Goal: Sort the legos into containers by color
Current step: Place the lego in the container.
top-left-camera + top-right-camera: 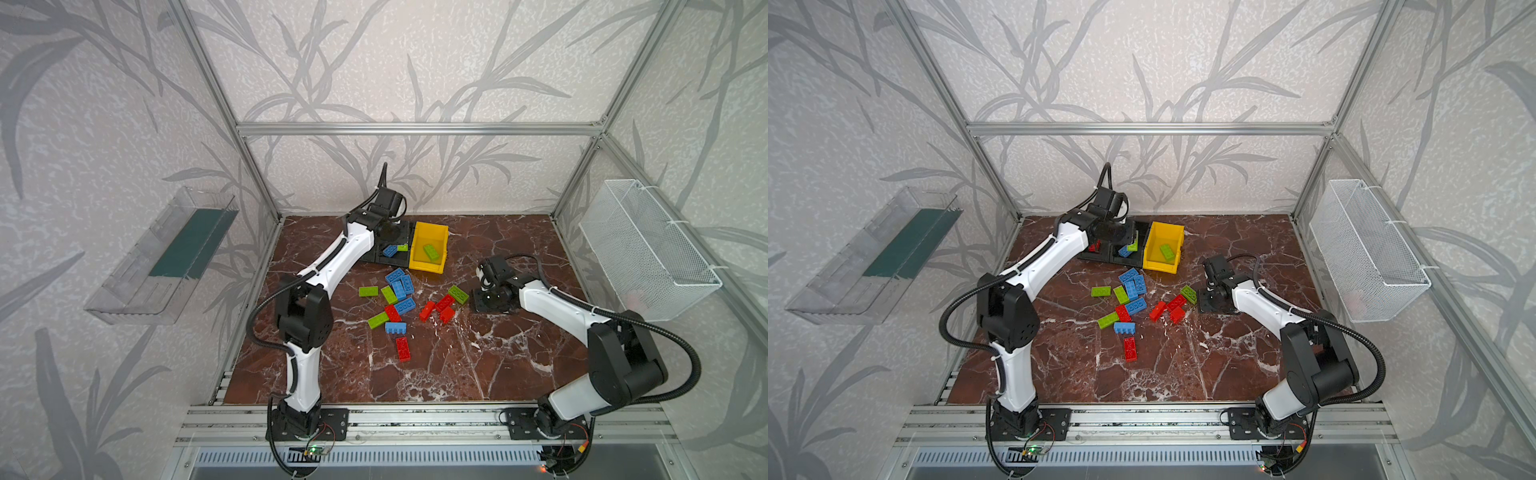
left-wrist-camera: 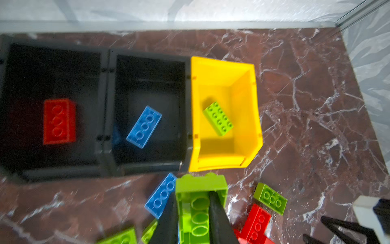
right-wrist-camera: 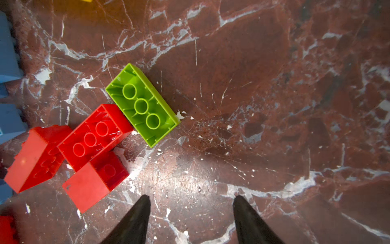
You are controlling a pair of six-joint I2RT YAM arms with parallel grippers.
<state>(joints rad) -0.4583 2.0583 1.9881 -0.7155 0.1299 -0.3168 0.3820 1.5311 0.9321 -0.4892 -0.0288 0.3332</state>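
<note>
Lego [image 2: 200, 186], lime green, pinched in left end effector [image 2: 193, 193], right end effector [image 3: 191, 196] spread

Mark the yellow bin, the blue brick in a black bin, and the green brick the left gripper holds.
yellow bin [image 2: 244, 101]: left wrist view, inner side wall.
blue brick [image 2: 144, 126]: left wrist view, underside middle.
held green brick [image 2: 200, 184]: left wrist view, end wall.

red, blue, lime legos [image 1: 399, 289]; yellow bin [image 1: 426, 267]; black bins [image 2: 103, 109]; maroon white-veined table [image 1: 457, 365].
</note>
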